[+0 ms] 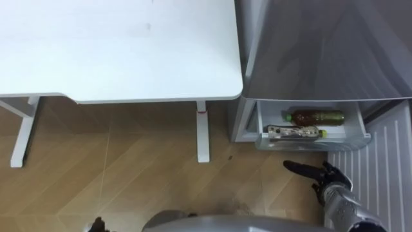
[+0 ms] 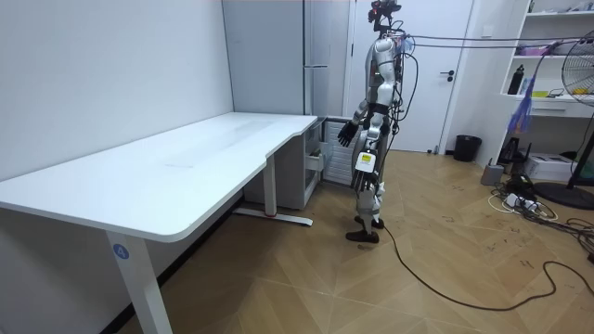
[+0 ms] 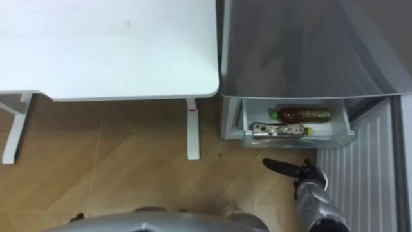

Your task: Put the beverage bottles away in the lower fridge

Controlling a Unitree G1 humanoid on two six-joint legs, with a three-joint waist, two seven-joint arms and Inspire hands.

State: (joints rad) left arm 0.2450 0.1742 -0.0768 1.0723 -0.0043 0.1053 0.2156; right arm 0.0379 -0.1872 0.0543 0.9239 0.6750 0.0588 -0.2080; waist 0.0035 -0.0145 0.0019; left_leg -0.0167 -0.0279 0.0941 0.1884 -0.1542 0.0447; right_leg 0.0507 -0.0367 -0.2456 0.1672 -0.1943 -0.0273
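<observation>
A brown drink bottle (image 1: 315, 117) and a second bottle (image 1: 294, 133) lie in the open bottom drawer (image 1: 347, 140) of the fridge (image 1: 322, 51). Just in front of the drawer, the right robot hand (image 1: 315, 173) is stretched flat, holding nothing

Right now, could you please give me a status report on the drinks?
Right hand open, just before the lower drawer. Left hand low by the body. Brown bottle and second bottle lie in the open drawer. Nothing blocking.
</observation>
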